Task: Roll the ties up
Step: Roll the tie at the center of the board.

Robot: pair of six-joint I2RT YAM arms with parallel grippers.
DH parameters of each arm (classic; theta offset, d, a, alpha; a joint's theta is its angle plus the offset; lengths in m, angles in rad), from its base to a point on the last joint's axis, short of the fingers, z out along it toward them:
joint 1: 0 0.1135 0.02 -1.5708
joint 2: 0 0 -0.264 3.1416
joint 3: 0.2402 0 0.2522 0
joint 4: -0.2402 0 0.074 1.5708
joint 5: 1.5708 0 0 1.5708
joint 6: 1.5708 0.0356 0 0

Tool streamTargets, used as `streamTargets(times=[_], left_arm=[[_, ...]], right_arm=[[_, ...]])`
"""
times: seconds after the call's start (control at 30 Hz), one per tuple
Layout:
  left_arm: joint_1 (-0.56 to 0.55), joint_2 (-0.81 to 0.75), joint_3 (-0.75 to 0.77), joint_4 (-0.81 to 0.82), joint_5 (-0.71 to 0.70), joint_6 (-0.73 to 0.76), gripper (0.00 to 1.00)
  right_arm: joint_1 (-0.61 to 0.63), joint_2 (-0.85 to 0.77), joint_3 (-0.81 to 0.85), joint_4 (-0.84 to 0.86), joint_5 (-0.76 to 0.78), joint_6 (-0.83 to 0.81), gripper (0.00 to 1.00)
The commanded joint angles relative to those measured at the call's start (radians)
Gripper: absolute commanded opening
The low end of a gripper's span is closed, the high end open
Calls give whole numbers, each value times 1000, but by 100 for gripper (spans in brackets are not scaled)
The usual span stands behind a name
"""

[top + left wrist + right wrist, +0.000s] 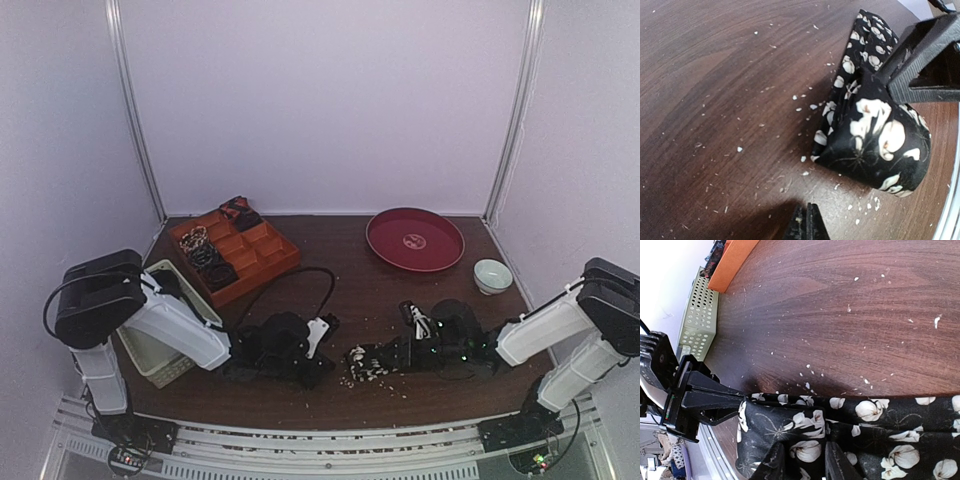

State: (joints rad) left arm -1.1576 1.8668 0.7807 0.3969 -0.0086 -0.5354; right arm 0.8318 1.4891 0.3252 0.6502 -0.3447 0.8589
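One tie (875, 437), black with white blossoms, fills the lower edge of the right wrist view, lying on the brown table (840, 315). We see the right gripper (806, 464) pinching a raised fold of it between narrowly set fingers. The left gripper (732, 401) points its tip at the cloth's end from the left. We cannot tell whether it touches the hem or stops just beside it.

Left wrist view: the tie appears as a loose, cone-shaped roll with a flat tail running away behind it. The left gripper's fingers are pressed together on nothing, short of the cloth. A black finger of the right gripper bears on the top of the roll.

Top view: the tie lies near the front edge of the table, between the two grippers. It is well apart from the orange tray (262, 262), where coils (205, 256) sit in compartments.

We judge the fabric light, limp and somewhat slick, so it is likely to sag and unwind unless pinned. The best hold, in our judgement, is the roll's outer flap, pinched across its width, with the other gripper steadying the core.
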Motion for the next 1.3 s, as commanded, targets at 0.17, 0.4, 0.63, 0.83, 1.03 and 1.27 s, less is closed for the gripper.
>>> streamTargets(times=[0.17,0.4,0.63,0.83,1.03,1.27], left_arm=[[2,53,44,21,-47,-71,0],[2,87,58,67,18,-83,0],[2,86,40,120,94,-106,0],[2,72,22,175,141,-131,0],[2,74,66,159,137,-113,0],[2,75,113,127,133,-90,0]], right_arm=[[4,15,6,-110,63,-55,29],[5,16,-6,-102,74,-55,29],[5,1,-9,-109,73,-57,29],[4,-4,-15,-109,69,-60,29],[4,-9,-18,-112,70,-65,29],[4,-39,-27,-146,109,-83,29]])
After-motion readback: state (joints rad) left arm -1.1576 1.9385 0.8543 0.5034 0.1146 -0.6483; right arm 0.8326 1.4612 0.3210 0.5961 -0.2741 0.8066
